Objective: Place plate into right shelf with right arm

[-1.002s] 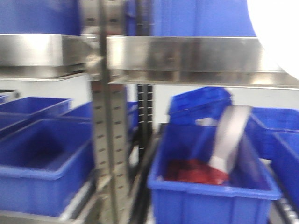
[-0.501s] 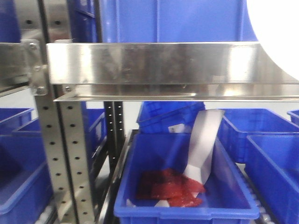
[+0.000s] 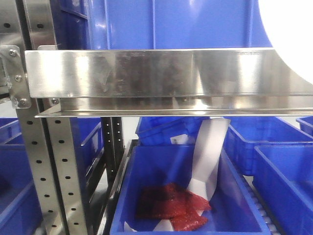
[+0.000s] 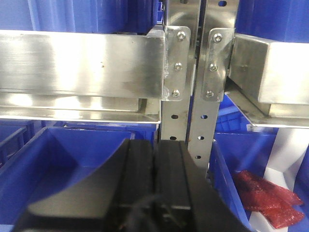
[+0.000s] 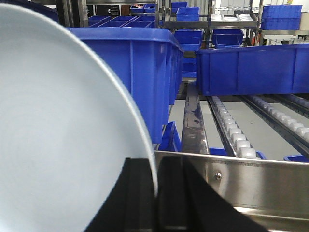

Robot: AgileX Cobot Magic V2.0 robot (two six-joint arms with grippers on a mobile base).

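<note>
Right arm: the right gripper (image 5: pixel 156 169) is held up at the height of the front rail (image 3: pixel 146 73) of the right shelf (image 3: pixel 29 73); its wrist view looks over the rail's top edge along the deck behind.
Right jaws: two black fingers pinch the plate (image 5: pixel 58 135) by its rim; the rim's edge runs down into the narrow slot between them.
Plate: white and plain; it stands on edge above the gripper, its face filling the left of the wrist view; from the front it covers the right end of the rail and rises above it, on the near side of the rail, not on the deck.
Left arm: the left gripper (image 4: pixel 154 145) sits below the rail and near it, pointing at the perforated uprights (image 4: pixel 186 96) where two rails bolt on.
Left jaws: pressed together, only a thin seam between the fingers, nothing gripped.
Behind the rail: roller tracks (image 5: pixel 231 130) run back along the deck; a tall blue bin (image 5: pixel 135 72) stands at their left.
Below the rail: an open blue bin (image 3: pixel 161 166) holds red packets (image 3: pixel 171 203); a white strip (image 3: pixel 208 156) leans up from them toward the rail's underside; more blue bins lie to either side.
</note>
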